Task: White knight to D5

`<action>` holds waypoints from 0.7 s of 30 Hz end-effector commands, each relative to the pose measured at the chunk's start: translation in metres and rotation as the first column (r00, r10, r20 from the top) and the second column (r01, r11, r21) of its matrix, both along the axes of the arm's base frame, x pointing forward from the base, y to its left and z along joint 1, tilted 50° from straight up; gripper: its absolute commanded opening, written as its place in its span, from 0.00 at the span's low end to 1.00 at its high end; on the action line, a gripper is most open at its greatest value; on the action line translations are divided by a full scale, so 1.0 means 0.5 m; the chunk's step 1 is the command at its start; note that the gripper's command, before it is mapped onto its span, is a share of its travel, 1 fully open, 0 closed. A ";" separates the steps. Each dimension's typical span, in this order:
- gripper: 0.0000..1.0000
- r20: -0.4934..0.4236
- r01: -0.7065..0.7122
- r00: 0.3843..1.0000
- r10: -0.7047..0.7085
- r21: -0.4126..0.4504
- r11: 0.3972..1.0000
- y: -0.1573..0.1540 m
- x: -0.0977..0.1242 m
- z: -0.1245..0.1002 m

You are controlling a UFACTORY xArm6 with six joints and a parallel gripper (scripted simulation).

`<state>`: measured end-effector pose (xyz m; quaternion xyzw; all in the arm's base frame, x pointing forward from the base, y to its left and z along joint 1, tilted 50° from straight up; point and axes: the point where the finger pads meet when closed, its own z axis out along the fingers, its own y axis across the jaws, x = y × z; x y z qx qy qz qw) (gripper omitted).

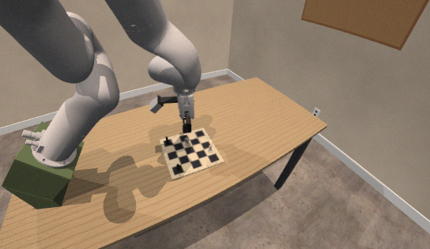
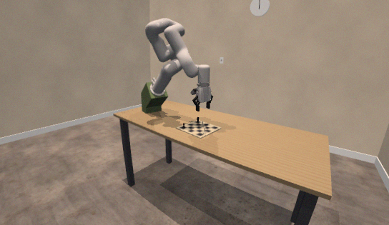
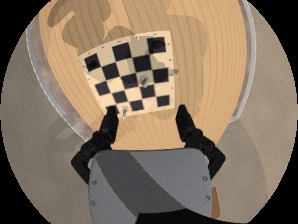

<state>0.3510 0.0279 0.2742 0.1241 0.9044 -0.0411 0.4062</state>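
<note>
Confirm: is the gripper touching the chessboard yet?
Apart. In the exterior view the open gripper hangs above the chessboard, with wall and table visible between its fingertips and the board.
</note>
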 end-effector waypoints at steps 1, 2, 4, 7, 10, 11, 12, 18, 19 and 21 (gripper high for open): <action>1.00 0.051 0.186 0.979 -0.199 0.192 0.964 -0.002 0.014 -0.011; 1.00 0.052 0.212 0.972 -0.229 0.226 0.951 -0.003 0.015 -0.012; 1.00 0.051 0.260 0.957 -0.287 0.291 0.921 -0.003 0.016 -0.014; 1.00 0.047 0.329 0.926 -0.374 0.382 0.864 -0.003 0.017 -0.015; 0.37 0.044 0.372 0.900 -0.433 0.436 0.819 -0.003 0.017 -0.015; 0.37 0.044 0.372 0.900 -0.433 0.436 0.819 -0.003 0.017 -0.015; 0.37 0.042 0.410 0.873 -0.486 0.478 0.777 -0.003 0.017 -0.015; 0.37 0.042 0.410 0.873 -0.486 0.478 0.777 -0.003 0.017 -0.015; 0.37 0.042 0.410 0.873 -0.486 0.478 0.777 -0.003 0.017 -0.015; 0.37 0.042 0.410 0.873 -0.486 0.478 0.777 -0.003 0.017 -0.015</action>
